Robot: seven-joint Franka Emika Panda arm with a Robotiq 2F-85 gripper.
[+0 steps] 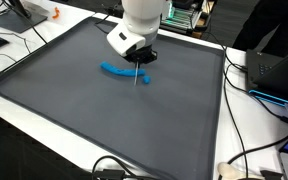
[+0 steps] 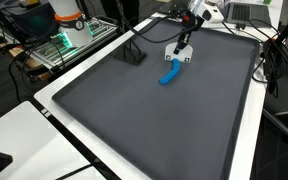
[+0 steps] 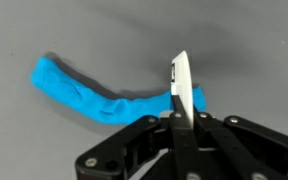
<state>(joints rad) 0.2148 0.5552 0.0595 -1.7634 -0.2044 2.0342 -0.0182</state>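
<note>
White stick (image 3: 181,88) is already gripped: our gripper (image 3: 182,124) is closed on it and we hold it upright over the gray mat (image 1: 54,110), its tip just beside the blue modelling clay strip (image 3: 84,95), which lies on the mat, not lifted.

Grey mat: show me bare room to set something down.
Bare: the grey mat from the blue strip to its near edge, and either side of it. Crowded only at the strip, where the claw grips a white tool.
</note>
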